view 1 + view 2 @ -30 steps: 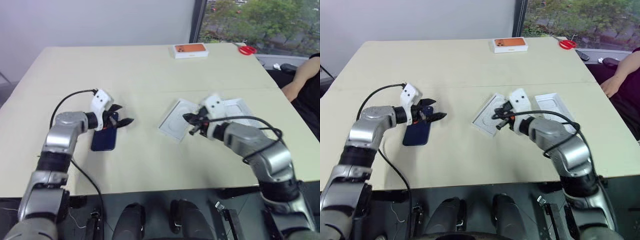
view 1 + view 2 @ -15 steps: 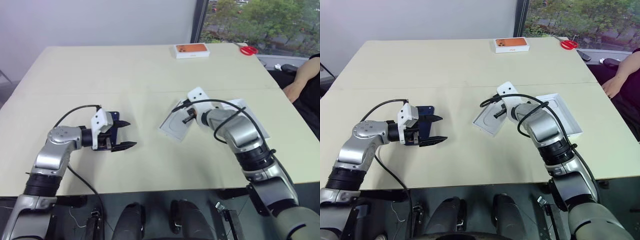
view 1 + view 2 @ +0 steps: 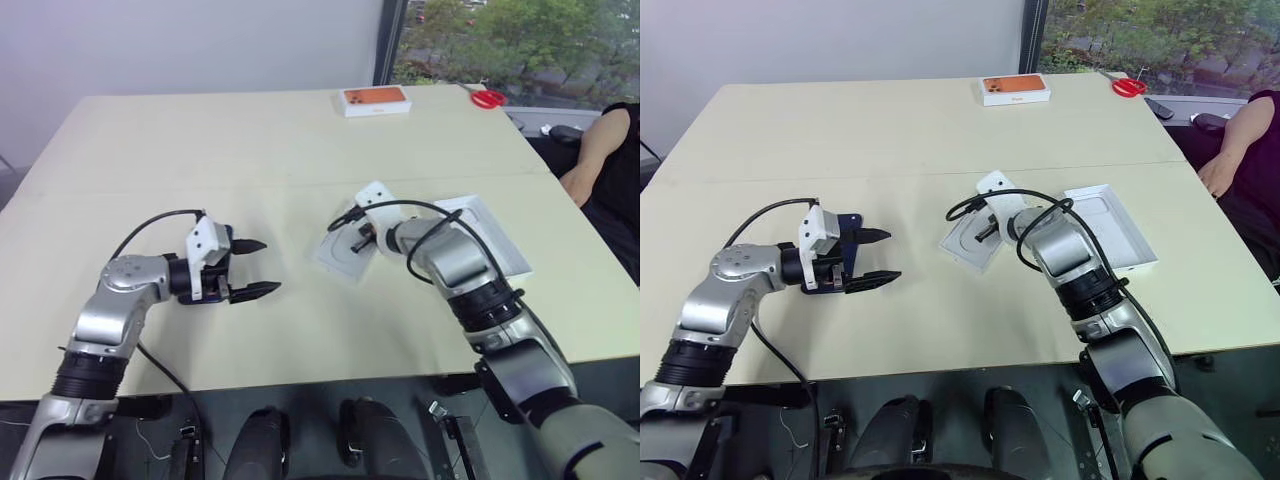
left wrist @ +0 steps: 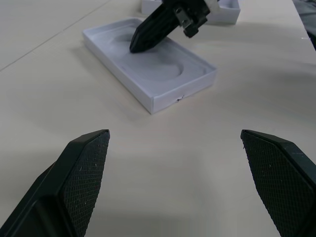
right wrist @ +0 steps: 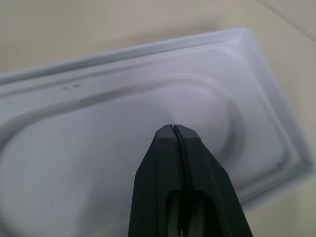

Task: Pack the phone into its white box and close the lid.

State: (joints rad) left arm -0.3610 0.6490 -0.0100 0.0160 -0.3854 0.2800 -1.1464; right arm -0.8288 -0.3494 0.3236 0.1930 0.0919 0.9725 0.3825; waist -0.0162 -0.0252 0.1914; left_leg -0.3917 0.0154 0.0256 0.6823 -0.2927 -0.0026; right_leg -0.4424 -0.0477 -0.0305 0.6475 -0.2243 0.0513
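**A:** Start with the head views. How is your left gripper (image 3: 268, 266) standing?

**B:** Wide. Its 2 black fingers are spread far apart and hold nothing, level over the table (image 3: 250, 150). The phone (image 3: 850, 221) lies flat under that hand. You see dark blue parts of it on both sides of the hand.

**A:** And your right gripper (image 3: 361, 240)?

**B:** Pinched together, nothing between the fingers. It tips down onto a white moulded piece (image 3: 343, 256) with an oval recess. I cannot tell whether that piece is the lid. The white box (image 3: 1110, 220) lies open just beside that arm, on its outer side, and nothing dark is in it. Well beyond both hands, at the far edge, sit a box with an orange phone picture (image 3: 375, 100) and red scissors (image 3: 490, 98). A person's arm (image 3: 600, 160) shows past the right end of the table.

**A:** Left wrist view?

**B:** Your 2 textured pads (image 4: 84, 173) stand wide, with bare table between them. Ahead of them lies the moulded piece, with the right gripper's closed tip down in its recess. Whether it touches I cannot tell.

**A:** Right wrist view?

**B:** The 2 fingers meet in 1 thin seam. The oval recess lies directly under the tip.
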